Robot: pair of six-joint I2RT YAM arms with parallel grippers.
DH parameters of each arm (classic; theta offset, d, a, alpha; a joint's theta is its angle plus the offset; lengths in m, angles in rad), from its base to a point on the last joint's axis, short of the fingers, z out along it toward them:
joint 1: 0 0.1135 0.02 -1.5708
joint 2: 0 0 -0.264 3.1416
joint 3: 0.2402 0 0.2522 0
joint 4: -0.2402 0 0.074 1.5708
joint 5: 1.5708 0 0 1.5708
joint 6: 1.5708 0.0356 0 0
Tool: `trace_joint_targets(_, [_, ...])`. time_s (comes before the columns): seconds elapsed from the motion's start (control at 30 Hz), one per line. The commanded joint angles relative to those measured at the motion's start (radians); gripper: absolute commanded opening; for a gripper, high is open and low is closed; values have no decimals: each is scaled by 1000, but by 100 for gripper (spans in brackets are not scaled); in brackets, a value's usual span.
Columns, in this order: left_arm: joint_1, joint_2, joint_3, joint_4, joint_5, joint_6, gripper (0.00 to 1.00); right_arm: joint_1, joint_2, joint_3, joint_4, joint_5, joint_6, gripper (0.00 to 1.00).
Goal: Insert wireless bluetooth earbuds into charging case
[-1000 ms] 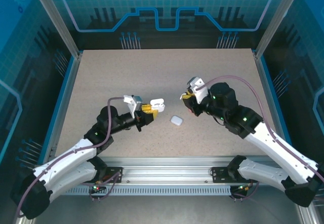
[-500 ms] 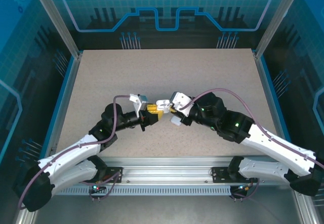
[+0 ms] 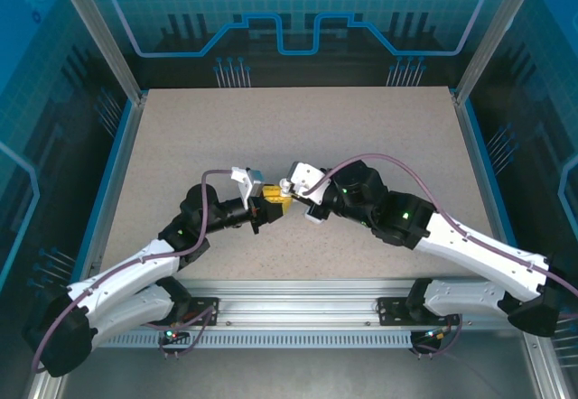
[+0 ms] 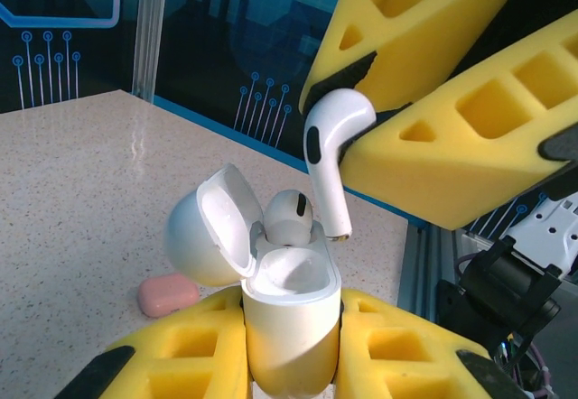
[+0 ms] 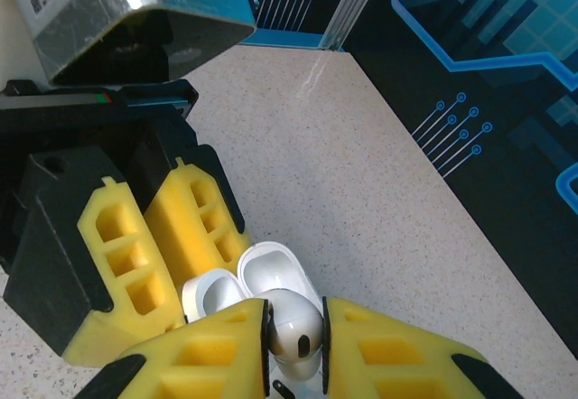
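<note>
From the top, left gripper and right gripper meet tip to tip; what's between them is too tiny to read. Left wrist: yellow foam fingers clamp the glossy open case, one earbud seated, second earbud pinched just above it by the right's fingers, pink case off to the left. Right wrist: its stem's mostly hidden between the fingers.

bright even overhead light, faint soft shadows, glare streak on the table, wrist views sharp

An earbud hangs above the case holding a second earbud.
</note>
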Motion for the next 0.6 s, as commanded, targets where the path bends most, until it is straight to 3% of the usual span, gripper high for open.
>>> trace_joint_targets(0.0, [-8, -1, 37, 29, 23, 32, 0, 19, 18, 40, 21, 14, -16, 21])
trace_joint_targets(0.57, [-9, -9, 36, 25, 15, 38, 0, 39, 60, 48, -22, 56, -35, 20])
